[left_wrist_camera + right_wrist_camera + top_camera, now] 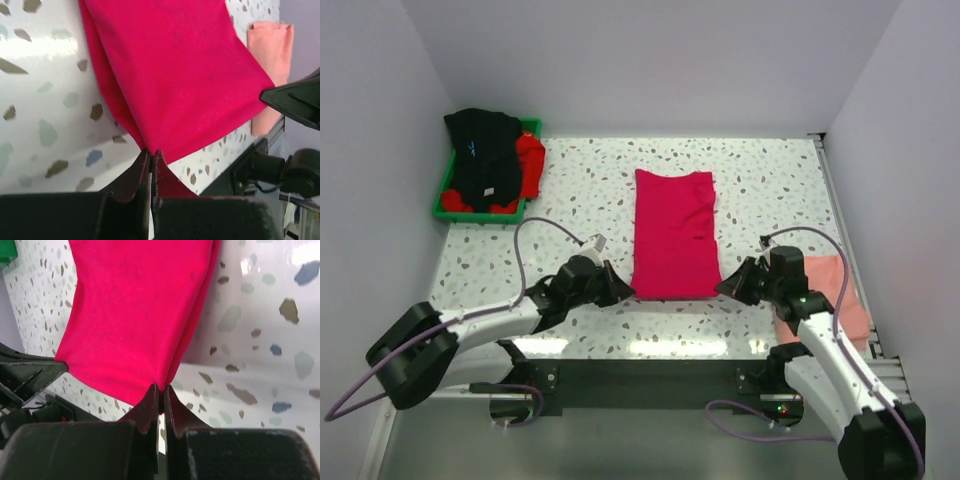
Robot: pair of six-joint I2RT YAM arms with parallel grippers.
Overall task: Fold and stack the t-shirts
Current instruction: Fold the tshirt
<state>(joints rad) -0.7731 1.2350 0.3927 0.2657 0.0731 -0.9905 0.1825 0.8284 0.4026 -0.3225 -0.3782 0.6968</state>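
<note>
A crimson-pink t-shirt (pixel 675 235) lies folded lengthwise in a long strip at the table's middle. My left gripper (pixel 623 290) is shut on its near left corner (pixel 165 145). My right gripper (pixel 725 287) is shut on its near right corner (pixel 155 375). Both corners are lifted slightly off the table. A folded salmon-pink t-shirt (pixel 835 295) lies at the right edge behind my right arm, and shows in the left wrist view (pixel 270 55). A black t-shirt (pixel 485 155) lies over a bright red t-shirt (pixel 530 165) in the tray at the back left.
A green plastic tray (pixel 445 205) stands at the back left and holds the black and red shirts. White walls close the table on the left, back and right. The table's near edge lies beyond a clear strip of table from both grippers.
</note>
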